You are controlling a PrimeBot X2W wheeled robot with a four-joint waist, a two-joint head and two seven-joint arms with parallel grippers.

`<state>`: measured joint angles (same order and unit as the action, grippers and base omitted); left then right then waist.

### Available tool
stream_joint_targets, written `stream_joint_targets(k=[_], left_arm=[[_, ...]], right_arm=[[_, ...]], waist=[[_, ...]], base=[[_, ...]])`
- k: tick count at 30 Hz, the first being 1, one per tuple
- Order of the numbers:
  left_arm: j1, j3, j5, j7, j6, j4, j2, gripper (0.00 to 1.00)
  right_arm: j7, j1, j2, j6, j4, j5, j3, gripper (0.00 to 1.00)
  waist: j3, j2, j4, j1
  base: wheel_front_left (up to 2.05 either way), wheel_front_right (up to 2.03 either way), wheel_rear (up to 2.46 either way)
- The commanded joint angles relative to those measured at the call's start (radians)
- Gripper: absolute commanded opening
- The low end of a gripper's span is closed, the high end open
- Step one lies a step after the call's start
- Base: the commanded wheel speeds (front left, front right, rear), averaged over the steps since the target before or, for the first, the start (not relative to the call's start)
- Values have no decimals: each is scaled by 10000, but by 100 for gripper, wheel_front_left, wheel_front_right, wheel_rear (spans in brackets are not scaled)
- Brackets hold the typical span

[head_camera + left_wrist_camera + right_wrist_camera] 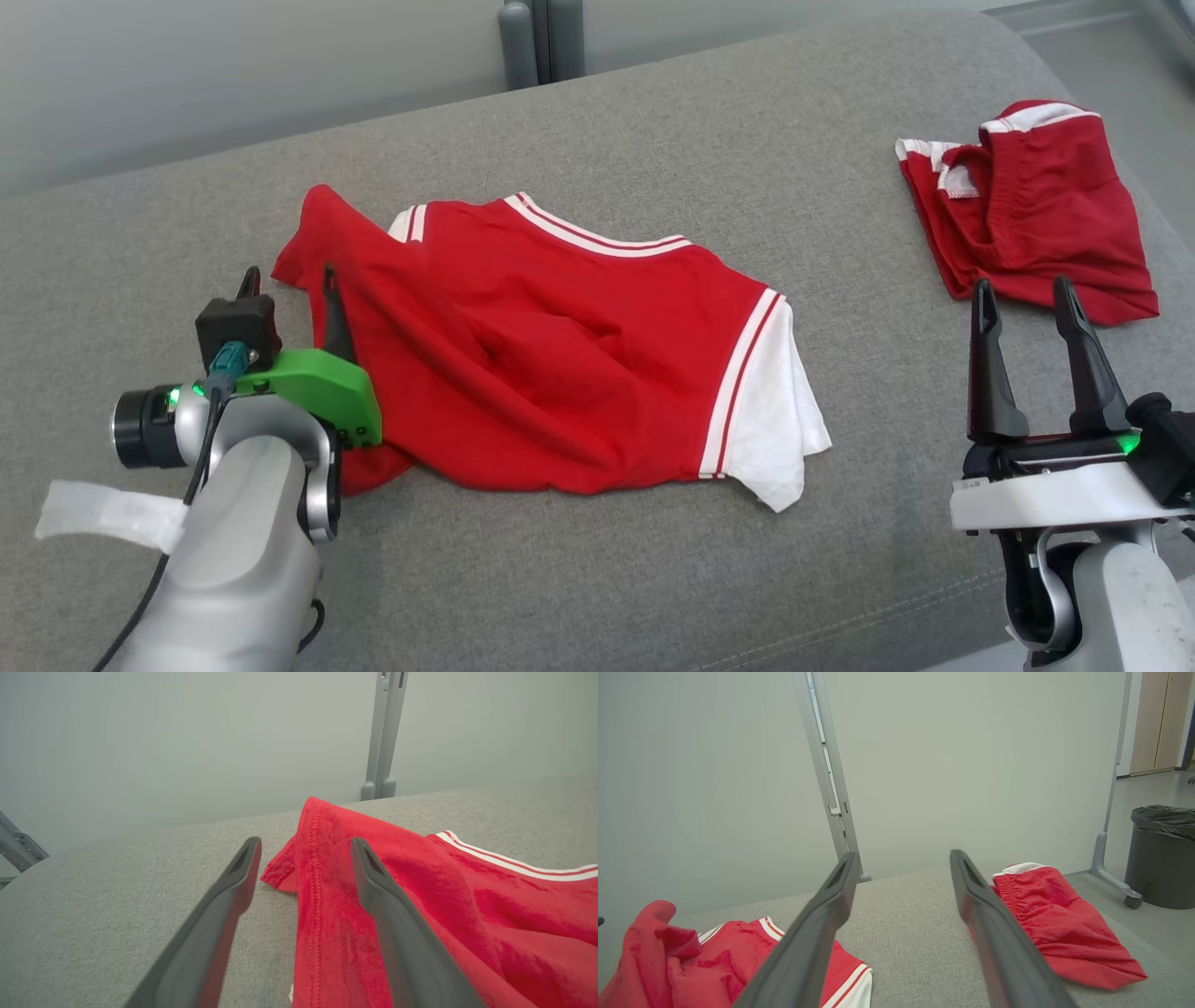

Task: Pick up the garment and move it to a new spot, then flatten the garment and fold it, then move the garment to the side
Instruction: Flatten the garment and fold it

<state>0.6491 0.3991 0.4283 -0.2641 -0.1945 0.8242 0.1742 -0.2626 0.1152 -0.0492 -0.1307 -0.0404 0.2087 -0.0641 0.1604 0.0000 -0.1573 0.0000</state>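
Our left gripper (pixel 289 291) gapes empty at the nine o'clock edge of the rumpled garment (pixel 560 373) lying on the grey cushion (pixel 653 121), our right gripper (pixel 1027 308) equally wide and empty well off at four o'clock, so we fear a finger (pixel 387 891) snagging the raised hem (pixel 317 826) and bunching the cloth.

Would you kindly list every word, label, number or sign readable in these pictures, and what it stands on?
None can be read.
The red shirt, the red shorts, the white tape on the left forearm and the bin show no lettering.
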Motion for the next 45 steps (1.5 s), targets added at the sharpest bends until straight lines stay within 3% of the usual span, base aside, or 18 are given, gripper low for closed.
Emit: stream_joint_targets(k=[1,13,26,45], left_arm=[[-430,-268,-47,1,136,-333,84,100],[-3493,-1431,-566,1,612,-3429,-227,100],[-6494,-2286,-935,1,635,-6111,-643,100],[-7388,-2687,-1350,1,1070,-6730,-979,100]], right_arm=[[-27,-137,-26,0,27,-129,-50,100],[-27,-900,-26,0,194,-771,-45,100],[-27,-1582,-28,0,420,-1108,658,100],[-27,-1529,-26,0,862,-1161,987,100]], waist=[[-238,0,145,0],[-1307,0,441,0],[-1838,0,435,0],[-2044,0,675,0]], base=[[0,0,0],[0,0,0],[0,0,0],[0,0,0]])
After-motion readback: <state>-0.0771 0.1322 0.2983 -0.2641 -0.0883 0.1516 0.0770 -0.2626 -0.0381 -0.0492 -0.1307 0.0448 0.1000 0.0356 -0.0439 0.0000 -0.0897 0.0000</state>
